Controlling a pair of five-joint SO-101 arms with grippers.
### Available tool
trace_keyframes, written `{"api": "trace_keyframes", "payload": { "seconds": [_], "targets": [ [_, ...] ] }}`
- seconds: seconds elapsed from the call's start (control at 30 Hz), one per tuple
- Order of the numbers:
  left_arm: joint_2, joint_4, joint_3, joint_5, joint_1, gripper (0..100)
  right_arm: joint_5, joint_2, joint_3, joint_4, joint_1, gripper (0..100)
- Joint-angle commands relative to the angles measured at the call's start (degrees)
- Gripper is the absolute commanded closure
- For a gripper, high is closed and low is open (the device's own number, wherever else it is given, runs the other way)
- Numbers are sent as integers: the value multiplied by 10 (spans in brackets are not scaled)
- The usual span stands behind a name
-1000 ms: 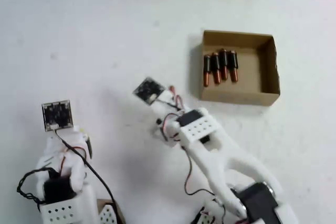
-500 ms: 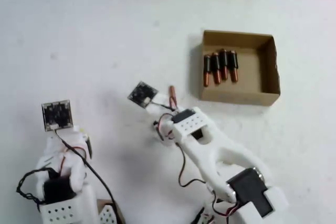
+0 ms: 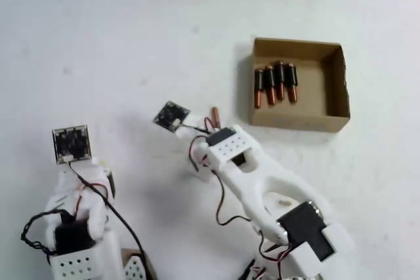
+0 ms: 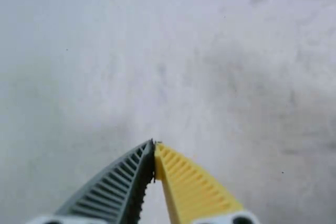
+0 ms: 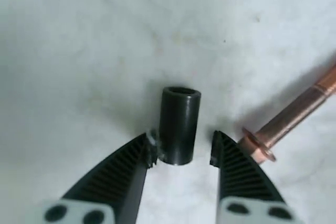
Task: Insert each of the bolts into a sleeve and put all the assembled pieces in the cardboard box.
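Observation:
A black sleeve (image 5: 179,124) lies on the white table between the tips of my open right gripper (image 5: 181,148); one finger touches its side, the other stands a little apart. A copper bolt (image 5: 294,114) lies just beside that gripper, its flanged head near one fingertip; its tip (image 3: 214,115) pokes out past the right arm (image 3: 226,152) in the high view. The cardboard box (image 3: 331,119) at the right holds several assembled copper-and-black pieces (image 3: 275,84). My left gripper (image 4: 154,153) is shut with nothing in it, low over bare table, at the front left (image 3: 79,181).
The right arm stretches from the front edge toward the middle, its wires (image 3: 226,211) hanging loose. The box's wall (image 3: 298,121) stands a short way to the right of the bolt. The far strip of the table (image 3: 131,44) is bare white surface.
The right arm has swung left and a little away from the box, uncovering the bolt. The left arm has not moved.

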Motion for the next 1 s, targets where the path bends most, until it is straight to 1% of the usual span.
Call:
{"api": "trace_keyframes", "payload": {
  "seconds": [0.0,0.1,0.27,0.5,0.63,0.7,0.8,0.9,0.97],
  "targets": [
    [-6,-17,-4,-5,0,977,10,-5,-28,8,-5,843],
    [-6,-17,-4,-5,0,977,10,-5,-28,7,-5,843],
    [-6,-17,-4,-5,0,977,10,10,-32,-28,-5,843],
    [-6,-17,-4,-5,0,977,6,113,-106,-2,-7,844],
    [-6,-17,-4,-5,0,977,7,135,-118,-1,-6,847],
    [-6,-17,-4,-5,0,977,7,139,-118,-3,-6,883],
    [-6,-17,-4,-5,0,977,6,140,-120,-4,-5,983],
    [-6,-17,-4,-5,0,977,6,140,-120,-4,-5,961],
    [-6,-17,-4,-5,0,977,6,136,-120,-4,-5,974]
  ]
}}
